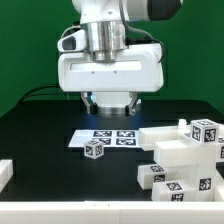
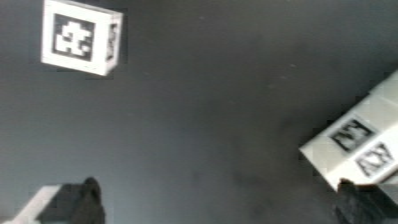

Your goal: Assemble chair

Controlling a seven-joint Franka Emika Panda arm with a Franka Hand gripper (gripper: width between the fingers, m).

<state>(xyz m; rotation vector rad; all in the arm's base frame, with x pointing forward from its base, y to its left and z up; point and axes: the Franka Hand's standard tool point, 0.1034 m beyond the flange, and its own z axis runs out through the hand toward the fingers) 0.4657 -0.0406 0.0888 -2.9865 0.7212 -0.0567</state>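
White chair parts lie at the exterior view's right: a big blocky slab [image 1: 180, 152], a tagged cube [image 1: 207, 131] on top of it, and smaller tagged blocks [image 1: 165, 178] in front. A small tagged cube [image 1: 95, 150] sits apart by the marker board [image 1: 108, 137]. My gripper [image 1: 110, 104] hangs above the table in front of the marker board, open and empty. In the wrist view the gripper [image 2: 217, 184] holds nothing, and the left dark fingertip sits over bare black table, while the right one overlaps the edge of a tagged white block. A small white tagged piece [image 2: 84, 38] lies apart from the fingers.
The black table [image 1: 45, 140] ends in a white front edge [image 1: 100, 212]. A white piece [image 1: 5, 172] shows at the exterior view's left edge. A green wall stands behind the arm.
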